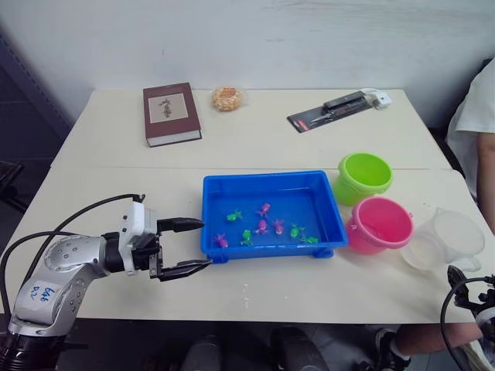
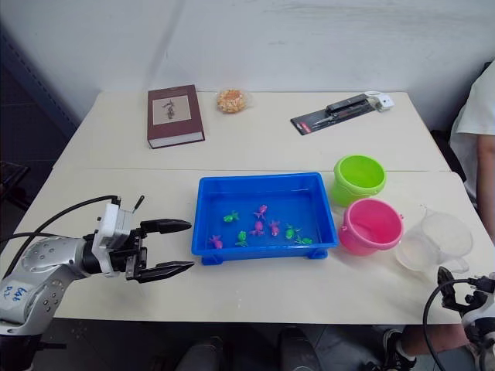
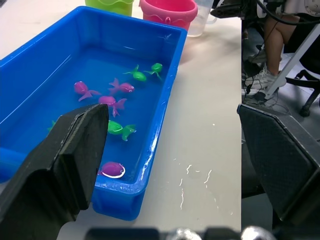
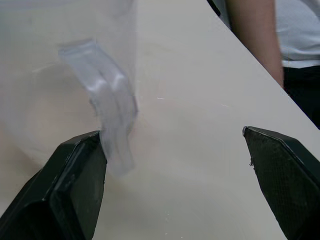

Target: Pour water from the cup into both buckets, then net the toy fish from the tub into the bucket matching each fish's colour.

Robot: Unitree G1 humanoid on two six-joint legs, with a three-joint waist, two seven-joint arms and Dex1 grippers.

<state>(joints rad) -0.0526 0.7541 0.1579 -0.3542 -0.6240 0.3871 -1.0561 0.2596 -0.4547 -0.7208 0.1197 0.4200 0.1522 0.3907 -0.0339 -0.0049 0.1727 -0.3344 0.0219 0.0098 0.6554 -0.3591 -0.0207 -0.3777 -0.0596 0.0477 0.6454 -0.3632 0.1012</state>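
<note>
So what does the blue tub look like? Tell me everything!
The tub is a shallow, bright blue rectangular tray of shiny plastic with a raised rim. It sits flat on the pale table, near the front edge. It holds a thin layer of water with tiny pink and green toy fish lying in it. The green bucket and pink bucket stand just beside its right end. The left gripper hovers open at its left end, not touching it.

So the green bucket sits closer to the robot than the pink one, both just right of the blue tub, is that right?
Not quite. The pink bucket is the nearer one; the green bucket stands behind it, farther from the robot. Both do sit just right of the blue tub. The left eye view shows this.
</note>
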